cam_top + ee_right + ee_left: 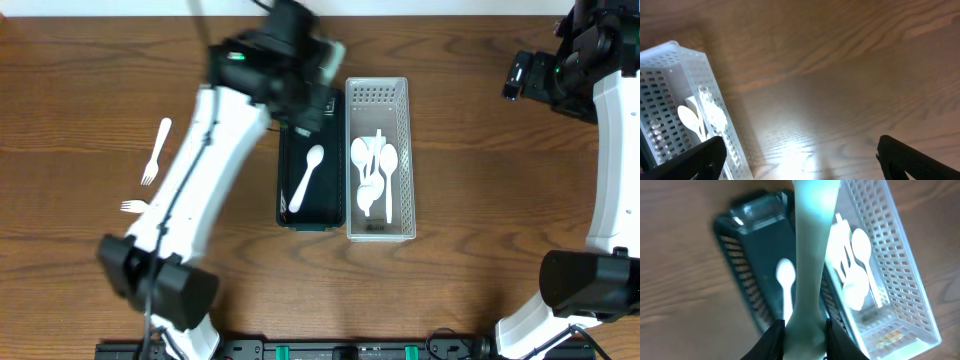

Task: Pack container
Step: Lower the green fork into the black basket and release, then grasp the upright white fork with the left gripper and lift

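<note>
The left gripper squeezes tight on a long light teal plastic utensil, spoon or fork I cannot tell. It is over the dark plastic basket, which has one white plastic spoon inside. The white plastic basket right beside it holds more white spoons. Two white plastic forks lie on the brown wooden table. The right gripper has its fingers spread far apart and holds nothing.

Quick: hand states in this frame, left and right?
Left hand: closed on a light teal plastic utensil, too blurred to tell which kind.
Right hand: open, holding nothing.
</note>
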